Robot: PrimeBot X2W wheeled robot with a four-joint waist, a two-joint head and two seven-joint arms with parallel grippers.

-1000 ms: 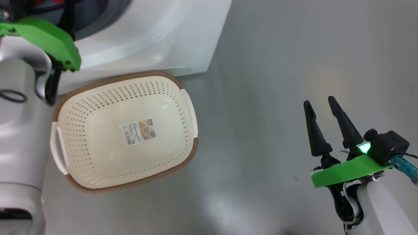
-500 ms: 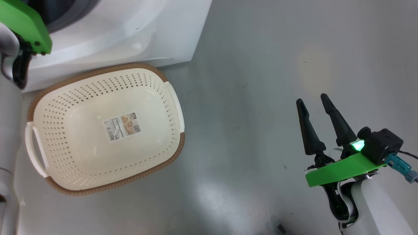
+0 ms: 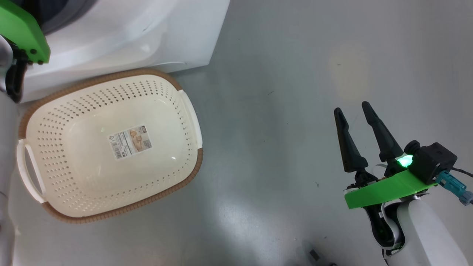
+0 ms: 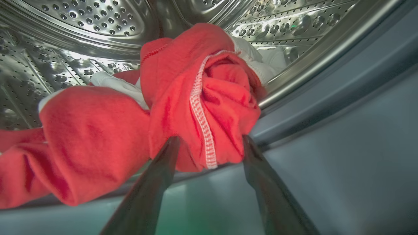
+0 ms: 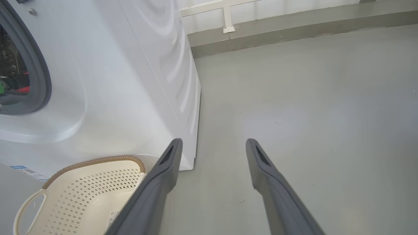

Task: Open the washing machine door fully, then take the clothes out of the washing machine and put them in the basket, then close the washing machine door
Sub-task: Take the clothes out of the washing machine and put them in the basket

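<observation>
Red clothes [image 4: 202,85] with white trim lie bunched at the front of the steel drum [image 4: 98,19] of the washing machine [image 3: 147,37]. My left gripper [image 4: 209,142] reaches into the drum mouth, open, its fingers [image 4: 163,169] straddling a hanging red fold and touching it on both sides. The cream basket [image 3: 111,75] stands empty on the floor against the machine's front, a sticker on its bottom. My right gripper [image 3: 351,107] hovers open over bare floor, well right of the basket. The washing machine door is out of view.
My left arm's green bracket [image 3: 22,33] and pale forearm run along the head view's left edge, above the basket's left handle. Grey floor [image 3: 288,111] spreads right of the machine. A low ledge and white rail [image 5: 225,19] run along the far wall.
The head camera has swung, sliding the basket and machine leftward in the picture. The right gripper holds its pose, open. The left arm's bracket sits nearer the top-left corner.
</observation>
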